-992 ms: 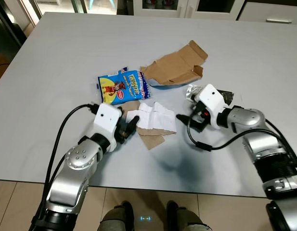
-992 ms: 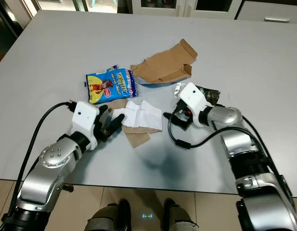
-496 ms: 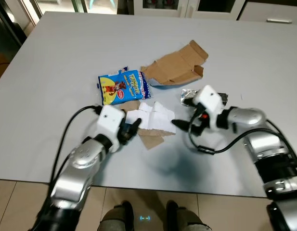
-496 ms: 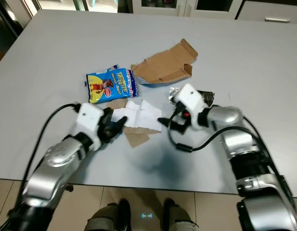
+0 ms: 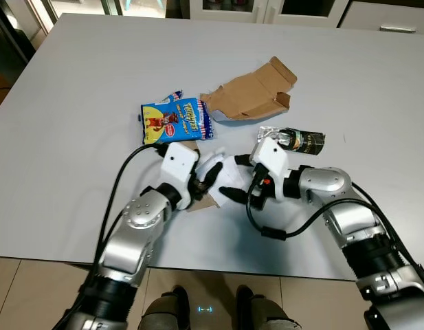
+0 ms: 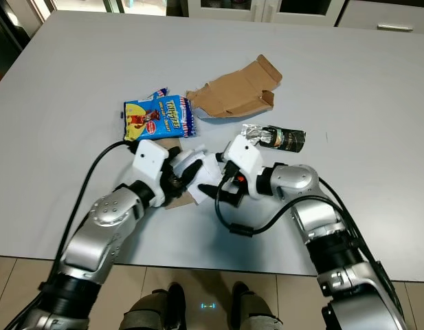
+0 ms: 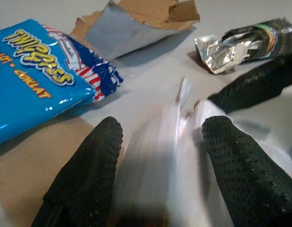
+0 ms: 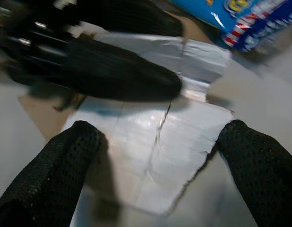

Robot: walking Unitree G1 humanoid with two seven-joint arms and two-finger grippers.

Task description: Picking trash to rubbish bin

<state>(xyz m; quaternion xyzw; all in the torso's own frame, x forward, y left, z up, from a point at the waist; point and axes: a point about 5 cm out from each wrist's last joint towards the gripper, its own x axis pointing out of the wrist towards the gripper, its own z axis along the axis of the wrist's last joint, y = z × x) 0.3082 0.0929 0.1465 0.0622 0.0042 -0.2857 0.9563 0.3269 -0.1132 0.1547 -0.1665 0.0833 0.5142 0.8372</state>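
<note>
- Lying on the pale grey table [image 5: 74,96] just in front of the robot is the crumpled white sheet of paper [image 8: 155,142], with a flat brown scrap of cardboard [image 5: 206,201] partly underneath it; both grippers are meeting over it from opposite sides
- The left gripper [image 5: 210,177] is reaching in from the robot's left; its two black fingers [image 7: 86,175] are standing apart, spread astride the white paper, which is blurring between them in the left wrist view
- The right gripper [image 5: 233,194] is coming in from the robot's right, its fingers [image 8: 56,165] splayed wide, one at each edge of the paper; nothing is being gripped
- Beyond the paper, the blue snack packet with yellow lettering [image 5: 177,122] is lying flat; the torn, opened-out brown cardboard box [image 5: 251,93] is sitting just beside it, further back
- The crushed silver-and-black foil wrapper [image 5: 294,139] is resting near the right forearm, apart from the paper
</note>
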